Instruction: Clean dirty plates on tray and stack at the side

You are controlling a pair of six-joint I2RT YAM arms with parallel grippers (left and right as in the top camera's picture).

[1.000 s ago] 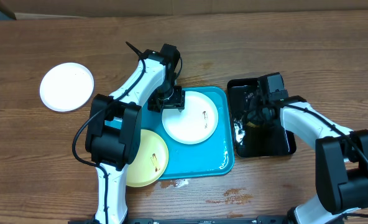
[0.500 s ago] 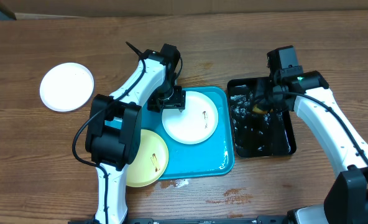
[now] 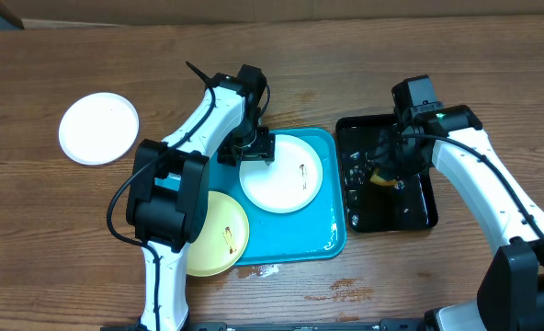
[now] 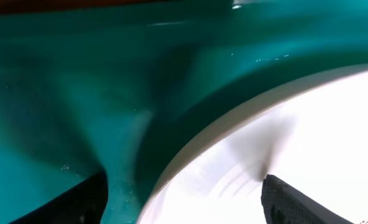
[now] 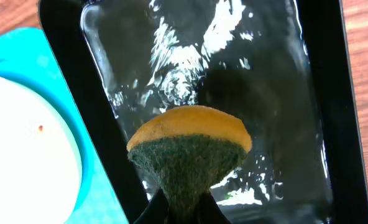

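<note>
Overhead: one white plate (image 3: 281, 173) is sat on the blue tray (image 3: 332, 234), the yellow plate (image 3: 219, 234) is laid across the tray's lower-left edge, and a second white plate (image 3: 98, 128) is parked well apart on the table (image 3: 345, 55), far left. The left gripper (image 3: 251, 147) is lowered at the white plate's upper-left rim.

Left wrist: its fingers (image 4: 296, 202) are seen spread, rim between them, nothing clamped.

Right wrist: a sponge (image 5: 190, 146) is pinched in the right gripper (image 5: 181, 208) over the wet black tray (image 5: 321, 93).

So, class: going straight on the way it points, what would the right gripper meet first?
Probably the black tray, its glossy floor: the right gripper points down into it, and the sponge it grips would touch first. The gap is hard to judge.
</note>
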